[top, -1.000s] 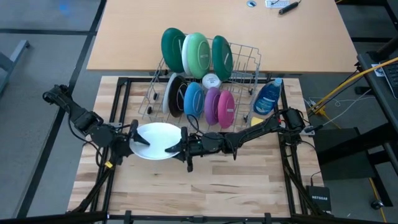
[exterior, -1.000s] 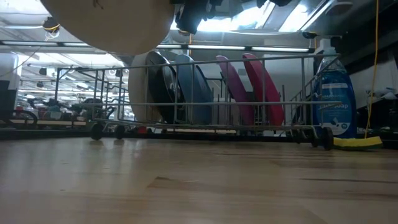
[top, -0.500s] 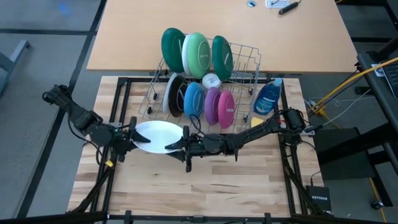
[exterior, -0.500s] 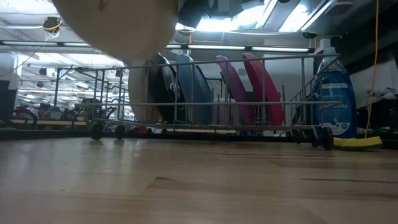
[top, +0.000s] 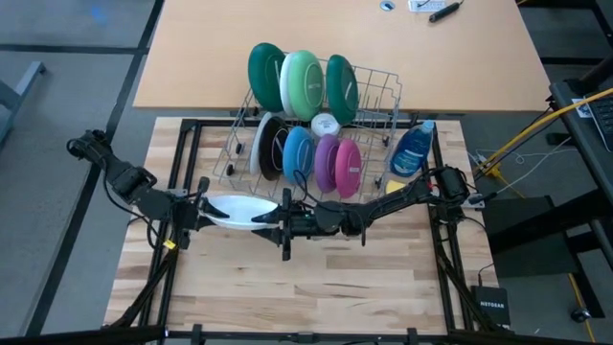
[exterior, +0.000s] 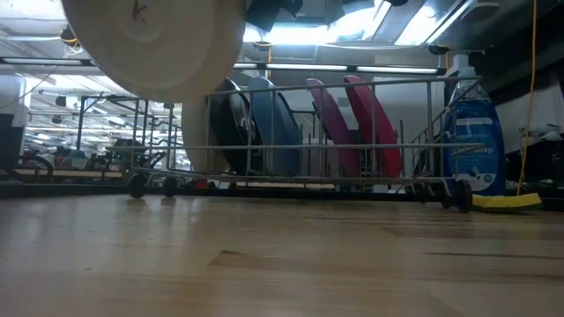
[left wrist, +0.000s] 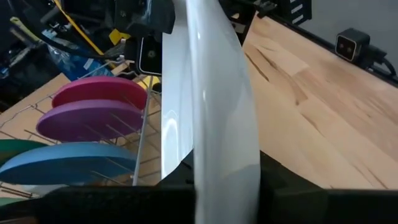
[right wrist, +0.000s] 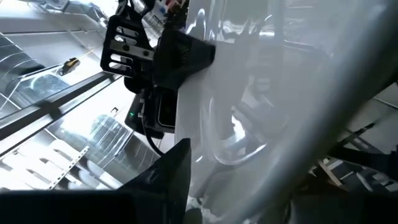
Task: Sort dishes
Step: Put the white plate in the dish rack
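1. Left gripper (top: 196,209): we find it at the left of the bench (top: 316,287), its fingers closed narrowly on the left rim of the white plate (top: 238,211), as the left wrist view shows.
2. White plate: glossy, round and plain; held clear above the bench between the two arms, tilted nearly on edge. In the low view its pale underside with a raised foot ring hangs at the upper left.
3. Right gripper (top: 271,223): at the plate's right rim, just beside it. We cannot tell whether its fingers grip the rim or stand off it.
4. Wire rack (top: 378,96): behind the plate. Its front row holds, standing on edge, a white plate, a black plate (top: 269,146), a blue plate (top: 298,151), a purple plate (top: 327,161) and a pink plate (top: 349,166).
5. Rack, back row: a dark green plate (top: 264,75), a light green plate (top: 305,83) and a second dark green plate (top: 340,88), all upright. A small white round piece (top: 326,125) sits between the rows.
6. Blue soap bottle (top: 413,149): just right of the rack, a yellow sponge (exterior: 505,201) beside it.
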You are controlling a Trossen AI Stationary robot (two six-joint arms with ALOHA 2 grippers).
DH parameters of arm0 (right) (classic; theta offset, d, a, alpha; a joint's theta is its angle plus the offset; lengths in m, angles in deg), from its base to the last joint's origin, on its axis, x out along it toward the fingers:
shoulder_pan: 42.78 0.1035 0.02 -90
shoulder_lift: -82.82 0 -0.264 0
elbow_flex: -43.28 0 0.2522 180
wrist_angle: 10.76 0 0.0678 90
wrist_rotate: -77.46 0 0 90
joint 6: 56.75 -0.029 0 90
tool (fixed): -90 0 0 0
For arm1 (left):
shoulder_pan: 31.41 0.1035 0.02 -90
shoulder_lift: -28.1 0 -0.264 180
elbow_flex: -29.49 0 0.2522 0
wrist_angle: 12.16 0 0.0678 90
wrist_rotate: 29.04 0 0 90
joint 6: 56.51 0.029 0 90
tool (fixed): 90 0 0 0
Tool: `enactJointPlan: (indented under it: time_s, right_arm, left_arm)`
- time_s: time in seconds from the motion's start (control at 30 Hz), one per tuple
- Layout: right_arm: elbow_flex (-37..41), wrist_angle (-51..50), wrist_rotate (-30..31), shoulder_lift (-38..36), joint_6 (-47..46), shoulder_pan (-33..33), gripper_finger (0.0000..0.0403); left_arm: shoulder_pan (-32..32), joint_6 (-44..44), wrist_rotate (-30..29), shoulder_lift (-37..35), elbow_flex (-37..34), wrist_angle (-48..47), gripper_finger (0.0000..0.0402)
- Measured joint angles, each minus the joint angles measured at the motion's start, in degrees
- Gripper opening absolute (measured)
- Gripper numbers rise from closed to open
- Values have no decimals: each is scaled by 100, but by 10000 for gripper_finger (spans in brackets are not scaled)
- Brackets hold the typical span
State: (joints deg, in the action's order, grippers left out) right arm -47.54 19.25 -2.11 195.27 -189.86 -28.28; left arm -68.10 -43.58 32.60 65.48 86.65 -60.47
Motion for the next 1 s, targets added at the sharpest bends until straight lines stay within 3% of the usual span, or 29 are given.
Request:
enactJointPlan:
  time_s: [0.27, 0.67, 0.87, 1.0]
  right_arm:
    - [-2, -8, -298, 3, -99, 42, 137]
    - [2, 188, -1203, 1, -238, 174, 136]
    - [6, 799, -2501, 1, 306, 190, 136]
    - [11, 1329, -2556, -3, 1132, 181, 136]
  left_arm:
    - [-119, 183, 58, -174, 21, 30, 41]
    - [-196, 430, 292, -221, 94, -455, 41]
    - [-271, 294, 246, -221, 96, -542, 41]
    - [-271, -25, 306, -219, 96, -514, 41]
